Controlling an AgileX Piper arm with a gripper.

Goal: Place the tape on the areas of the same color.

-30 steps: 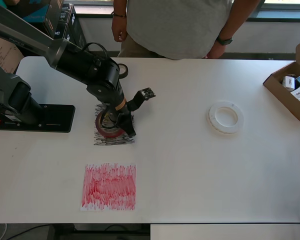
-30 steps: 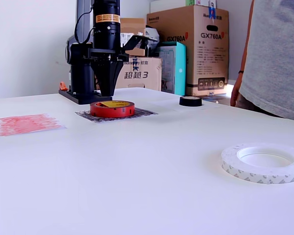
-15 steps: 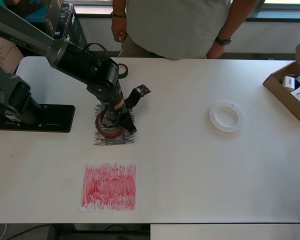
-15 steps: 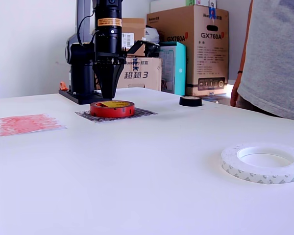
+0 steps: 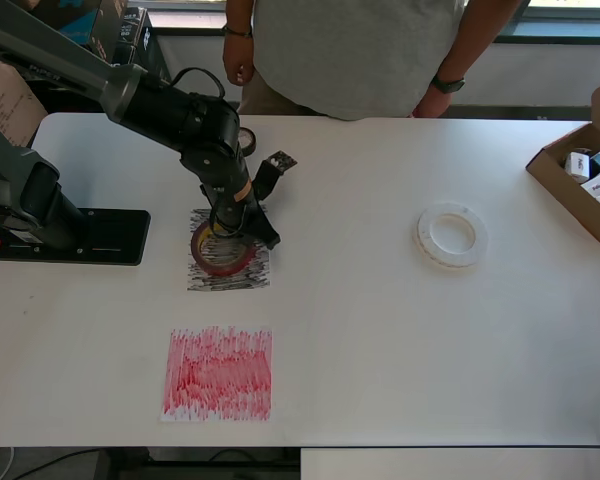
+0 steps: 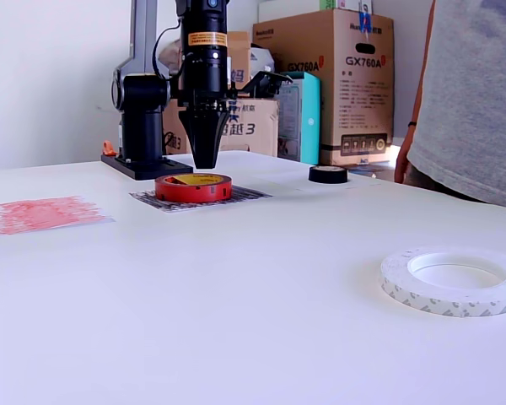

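The red-brown tape roll lies flat on the black-grey scribbled area. My gripper points straight down, its fingers drawn together to a point just over the roll's rim on the exterior view's right; the roll rests on the table. The small black tape roll sits near the far edge, partly behind the arm in the overhead view. The wide white tape roll lies on the bare tabletop. The red-pink area has nothing on it.
The arm's black base is bolted at the overhead view's left. An open cardboard box sits at the right edge. A person stands at the far side. Stacked cartons stand behind the table.
The gripper's fingers have stayed closed to a point, and it has shifted toward the exterior view's right. The red-brown roll has stayed on the black-grey area.
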